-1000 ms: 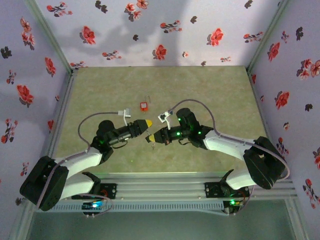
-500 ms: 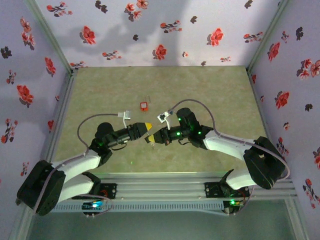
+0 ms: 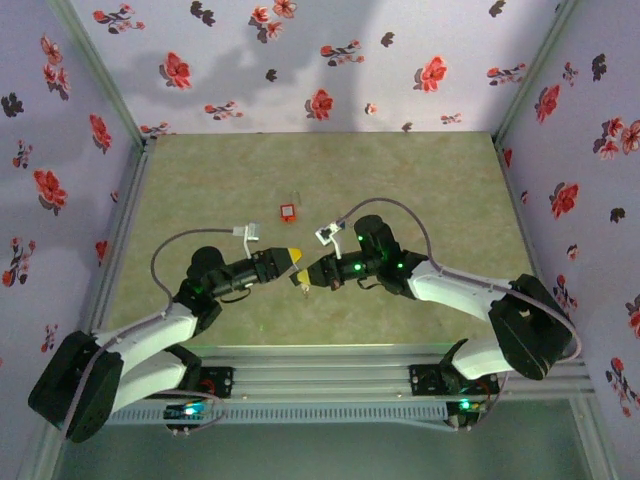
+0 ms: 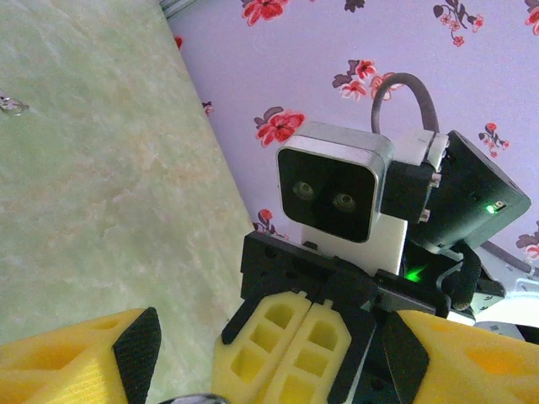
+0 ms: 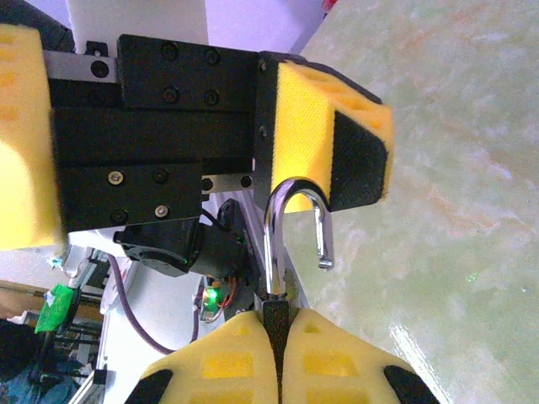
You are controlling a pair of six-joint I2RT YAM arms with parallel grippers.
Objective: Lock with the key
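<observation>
My right gripper (image 5: 276, 324) is shut on a small padlock. The shackle's thin leg is pinched between the fingers' dark pads, and its silvery bend (image 5: 278, 227) sticks out, swung open. My left gripper (image 3: 293, 257) stands open right in front of the right gripper (image 3: 303, 277), tip to tip near the table's middle. One left finger pad (image 5: 349, 156) sits just behind the top of the shackle. In the left wrist view the shut right fingers (image 4: 282, 345) lie between my spread left fingers (image 4: 80, 358). The key is hidden from me.
A small red square piece (image 3: 288, 211) lies on the green mat (image 3: 400, 180) just beyond the grippers, and a tiny metal bit (image 3: 296, 195) lies past it. Flowered walls close the back and both sides. A metal rail (image 3: 320, 360) runs along the near edge.
My left gripper has slid nearer, up to the right gripper's tip, and its jaws have narrowed slightly. The right gripper has barely moved and stays shut.
</observation>
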